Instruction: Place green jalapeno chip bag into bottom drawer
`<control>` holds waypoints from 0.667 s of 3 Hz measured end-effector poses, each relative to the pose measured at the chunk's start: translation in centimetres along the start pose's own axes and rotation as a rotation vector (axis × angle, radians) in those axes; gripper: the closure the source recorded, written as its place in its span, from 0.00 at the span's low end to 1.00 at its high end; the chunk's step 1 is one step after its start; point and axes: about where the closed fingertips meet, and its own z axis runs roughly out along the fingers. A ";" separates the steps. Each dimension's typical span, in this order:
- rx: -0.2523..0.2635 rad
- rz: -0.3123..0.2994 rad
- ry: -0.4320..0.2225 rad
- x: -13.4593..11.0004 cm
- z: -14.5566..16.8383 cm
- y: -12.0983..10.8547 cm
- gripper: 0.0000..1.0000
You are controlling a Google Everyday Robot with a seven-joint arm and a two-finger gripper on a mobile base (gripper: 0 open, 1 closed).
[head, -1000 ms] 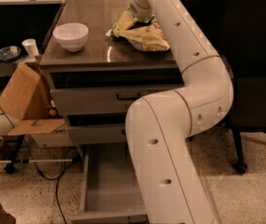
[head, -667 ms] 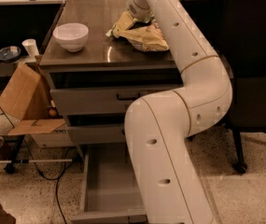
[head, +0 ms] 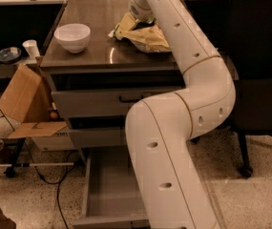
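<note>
The white arm [head: 183,128] is seen reaching up over the counter [head: 97,54], with the end effector [head: 138,12] set down at the back of it. Whether it is open or closed cannot be told. Far below it, the bottom drawer [head: 109,187] is pulled out, grey interior showing. A tan-yellow chip bag [head: 150,38] is pressed right against the end effector. A white bowl [head: 72,36] is stood well off to its left. The green jalapeno chip bag [head: 113,32] is glimpsed only as a pale green edge beside the tan bag, just beneath the end effector.
</note>
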 end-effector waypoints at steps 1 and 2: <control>0.008 -0.009 0.009 -0.1 0.1 0.1 0.17; 0.013 -0.020 0.013 -0.3 0.2 0.2 0.48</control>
